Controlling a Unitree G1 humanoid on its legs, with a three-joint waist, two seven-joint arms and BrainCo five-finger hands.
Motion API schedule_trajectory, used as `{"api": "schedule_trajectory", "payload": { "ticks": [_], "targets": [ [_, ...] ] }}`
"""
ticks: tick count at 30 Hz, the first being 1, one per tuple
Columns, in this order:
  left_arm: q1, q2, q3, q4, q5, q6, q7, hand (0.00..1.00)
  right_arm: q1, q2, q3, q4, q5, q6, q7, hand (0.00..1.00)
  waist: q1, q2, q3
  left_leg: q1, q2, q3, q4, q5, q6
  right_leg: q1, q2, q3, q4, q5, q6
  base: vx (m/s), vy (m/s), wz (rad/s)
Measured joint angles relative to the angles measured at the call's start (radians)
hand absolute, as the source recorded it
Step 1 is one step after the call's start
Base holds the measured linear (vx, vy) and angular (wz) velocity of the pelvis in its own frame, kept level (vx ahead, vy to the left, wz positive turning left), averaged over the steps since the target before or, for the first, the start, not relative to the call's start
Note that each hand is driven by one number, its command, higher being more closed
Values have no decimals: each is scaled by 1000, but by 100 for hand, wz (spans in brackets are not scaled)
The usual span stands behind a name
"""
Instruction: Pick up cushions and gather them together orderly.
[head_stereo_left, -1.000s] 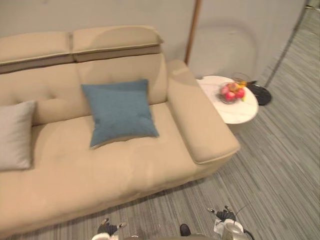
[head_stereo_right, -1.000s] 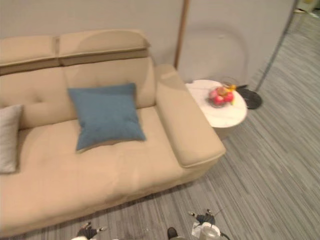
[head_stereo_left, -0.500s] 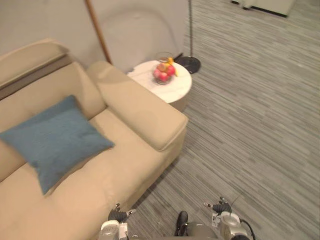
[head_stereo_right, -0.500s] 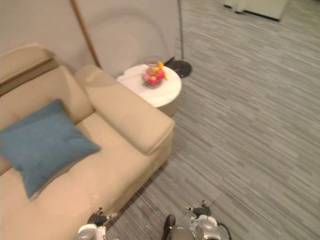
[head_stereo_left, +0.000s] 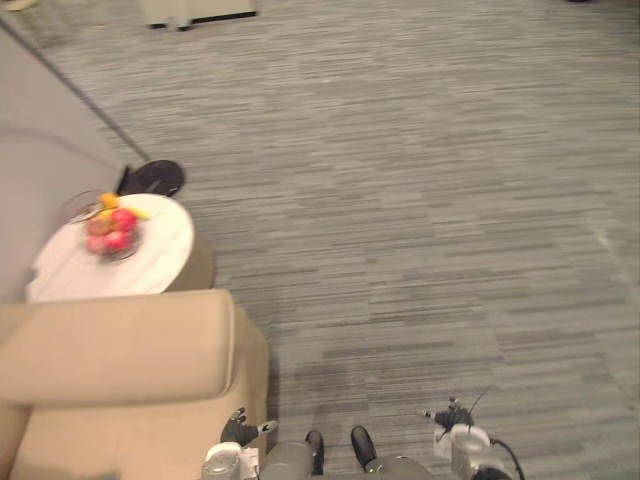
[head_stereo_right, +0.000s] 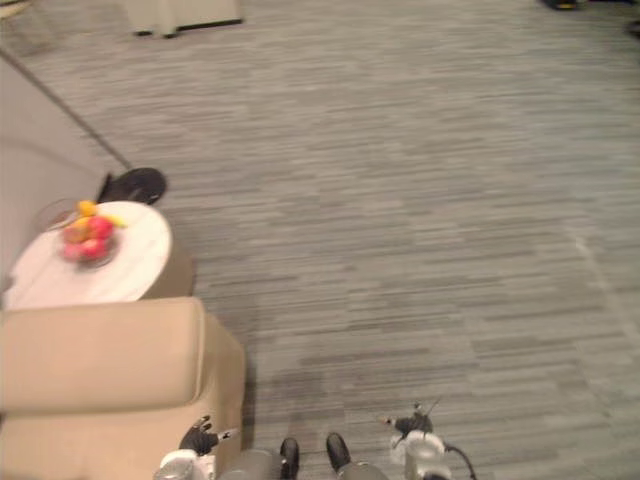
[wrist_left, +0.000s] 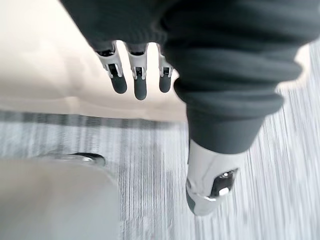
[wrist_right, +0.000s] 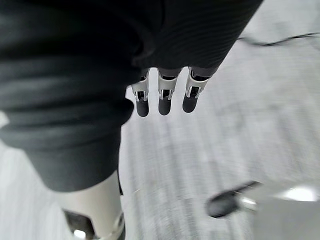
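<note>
Carpet lies ahead in the eye views; the camera has swung right past the sofa arm, leaving the cushions behind on the seat. Left wrist view: left hand straight-fingered, empty. Right wrist view: right hand likewise, so no pickup looks near.

A grey striped carpet floor carries a beige upholstered sofa and, just beside its arm, a small round white desk. A clear glass bowl of red and yellow fruit stands on the desk. A flat black disc lies on the floor near it.
</note>
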Motion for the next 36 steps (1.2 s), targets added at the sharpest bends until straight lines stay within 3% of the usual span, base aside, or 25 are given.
{"api": "schedule_trajectory", "payload": {
  "ticks": [3, 4, 7, 8, 9, 11, 13, 14, 15, 16, 17, 19, 21, 23, 25, 26, 28, 29, 30, 32, 33, 34, 35, 36],
  "targets": [
    [-3, 7, 0, 1, 10, 21, 0, 0, -2, 18, -17, -10, 8, 0, 0, 0, 2, -7, 4, 21, 16, 124, -3, -6, 8, -96, -24, -178, 133, -43, 61, 120, 91, -103],
    [-3, 6, -1, 1, 10, 24, 0, 0, -2, 18, -18, -10, 9, 0, 0, 0, 2, -6, 5, 37, 16, 160, -3, -6, 8, -112, -42, -258, 153, -47, 62, 114, 37, -99],
    [-9, 1, -8, -2, 4, 20, 1, 0, -3, 19, -18, -11, 10, -1, 1, 0, 1, -6, 5, 90, 17, 223, -1, -15, 10, -112, -96, -483, 159, -78, 9, 117, -55, -82],
    [-8, 3, -17, 0, 2, 20, 1, 0, -13, 16, -18, -10, 10, -1, 1, 0, -1, -2, 9, 109, 26, 248, 5, -46, 0, -118, -135, -589, 164, -91, -21, 114, -106, -71],
    [-8, 6, -21, 1, 1, 20, 2, 0, -14, 16, -19, -10, 10, -1, 1, 0, -3, 0, 10, 113, 30, 251, 8, -54, -5, -118, -135, -611, 169, -94, -37, 115, -133, -43],
    [-10, 7, -57, 1, -8, 20, 1, 0, -6, 16, -42, -8, 12, -1, 2, 0, -32, 2, 10, 113, 41, 223, 14, -65, -23, -104, -108, -602, 148, -88, -58, 133, -160, -15],
    [-5, 1, -56, 2, -8, 25, 2, 0, -5, 8, -62, 6, 40, 0, 1, 0, -15, 5, 11, 106, 90, 203, 91, -108, -57, -77, -59, -555, 122, -95, -58, 211, -225, -71],
    [0, -3, -46, 3, -8, 28, 1, 0, -3, 8, -68, 5, 47, -1, 1, 0, -15, 7, 12, 76, 129, 202, 211, -141, -64, -59, -32, -532, 120, -106, -76, 237, -215, -78],
    [6, -13, -24, 1, -12, 35, 1, 0, 1, 10, -82, 1, 51, -1, 0, 0, -16, 9, 16, 36, 161, 189, 344, -154, -59, -46, -16, -519, 124, -116, -91, 191, -156, -58],
    [1, -30, 11, -5, -13, 36, 3, 0, 14, 11, -85, -13, 61, -1, -2, 0, -15, 23, 25, -47, 211, 146, 563, -146, -31, -16, 7, -506, 131, -126, -119, 193, -87, -61],
    [2, -45, 24, -29, -15, 34, 4, 0, 19, 11, -88, -21, 78, -1, -5, 0, -9, 37, 33, -116, 239, 99, 734, -154, 31, 4, 34, -479, 156, -152, -148, 157, -24, -72],
    [1, -49, 14, -50, -17, 33, 4, 0, 19, 13, -89, -15, 79, 0, -16, 0, 10, 41, 35, -180, 208, 33, 770, -174, 9, 30, 42, -426, 175, -176, -163, 215, 45, -93],
    [1, -49, -6, -61, -23, 31, 5, 0, 13, 16, -91, -12, 87, 0, -16, 0, 22, 31, 36, -220, 152, 14, 626, -181, -5, 55, 32, -350, 155, -178, -159, 299, 103, -105],
    [-1, -54, -11, -63, -26, 25, 4, 0, 9, 17, -96, -11, 87, 0, -16, 0, 31, 28, 37, -232, 76, -36, 386, -152, -30, 87, 4, -285, 115, -179, -143, 293, 154, -90],
    [2, -61, -9, -63, -25, 13, 2, 0, 5, 10, -102, -8, 86, 0, -16, 0, 43, 23, 36, -221, 3, -72, 128, 25, -65, 122, -43, -220, 66, -189, -114, 337, 189, -80],
    [8, -61, -9, -61, -24, 12, 2, 0, 3, 8, -101, -9, 85, -1, -15, 0, 51, 28, 23, -198, -15, -53, 75, 83, -45, 127, -64, -187, 53, -196, -93, 474, 208, -74],
    [6, -60, 5, -60, -24, 13, 1, 0, -3, 9, -114, -7, 84, 0, -8, 0, 56, 27, 18, -182, -27, 10, 100, 61, 26, 148, -102, -187, 23, -174, -41, 524, 197, -57],
    [5, -59, 10, -60, -23, 13, 1, 0, -2, 13, -130, -9, 84, -1, -5, 0, 60, 26, 18, -181, -29, 20, 134, 44, 49, 160, -109, -189, 30, -174, -38, 420, 140, -40],
    [7, -58, 13, -60, -23, 13, 1, 0, 3, 14, -136, -12, 84, -1, -1, 0, 61, 22, 16, -162, -34, 32, 161, 22, 65, 161, -117, -186, 80, -188, -11, 380, 113, -47],
    [16, -58, -3, -58, -21, 15, 1, 0, 16, 21, -135, -30, 85, -12, 2, 0, 65, 27, 8, -77, -26, 60, 113, -56, 55, 75, -101, -197, 340, -249, 121, 339, 82, -67],
    [13, -51, -15, -56, -21, 20, 1, 0, 24, 28, -132, -50, 87, -15, 5, 0, 63, 14, 14, -32, -32, 80, 94, -71, 55, -19, -114, -231, 553, -256, 219, 300, 56, -60],
    [11, -47, -31, -55, -19, 25, 1, 0, 40, 31, -132, -57, 90, -15, 6, 0, 49, 8, 10, 17, -38, 98, 83, -86, 53, -91, -145, -299, 725, -246, 216, 374, 68, -48],
    [13, -49, -42, -53, -17, 28, 1, 0, 49, 31, -132, -67, 93, -14, 7, 0, 38, 8, 10, 59, -39, 106, 66, -94, 50, -121, -175, -353, 792, -249, 194, 399, 56, -39],
    [11, -52, -48, -40, -14, 34, 1, 0, 61, 30, -132, -88, 95, -13, 7, 0, 34, 7, 9, 126, -40, 122, 29, -94, 49, -150, -214, -429, 827, -269, 135, 349, 34, -41]
  ]
}}
